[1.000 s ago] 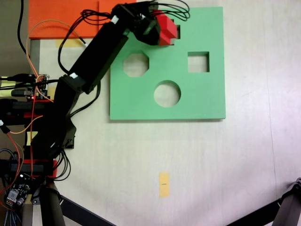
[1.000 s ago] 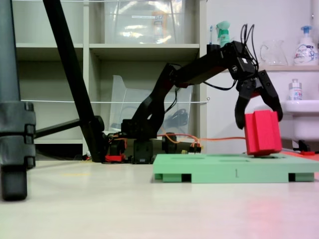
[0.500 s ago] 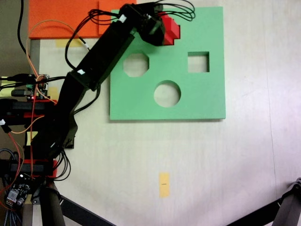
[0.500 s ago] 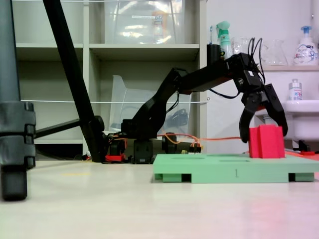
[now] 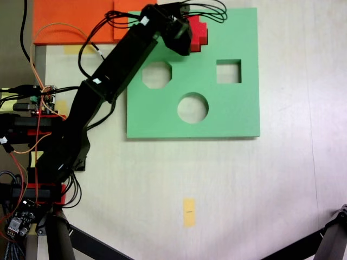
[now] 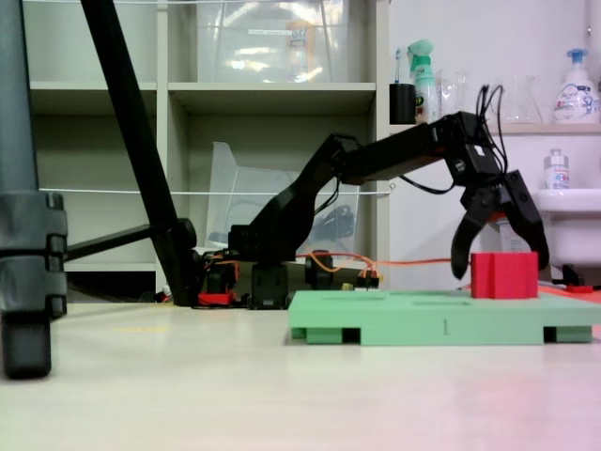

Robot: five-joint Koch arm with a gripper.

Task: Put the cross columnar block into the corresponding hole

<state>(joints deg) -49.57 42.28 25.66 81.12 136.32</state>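
The red cross block stands in the plus-shaped hole at the far edge of the green board, filling and hiding that hole. In a fixed view from the side, the block sits sunk partway into the board, its top still above the surface. My gripper hangs over it, open. Its two fingers are spread to either side of the block, and their tips are apart from the block's sides. From above, the gripper covers the block's left part.
The board has an octagonal cutout, a square cutout and a round cutout. An orange foam sheet lies at top left. Cables and electronics crowd the left edge. Tripod legs cross the bottom corners.
The block has gone down from above the board into the plus hole. The jaws have spread and let go of it, and the gripper has come down slightly.
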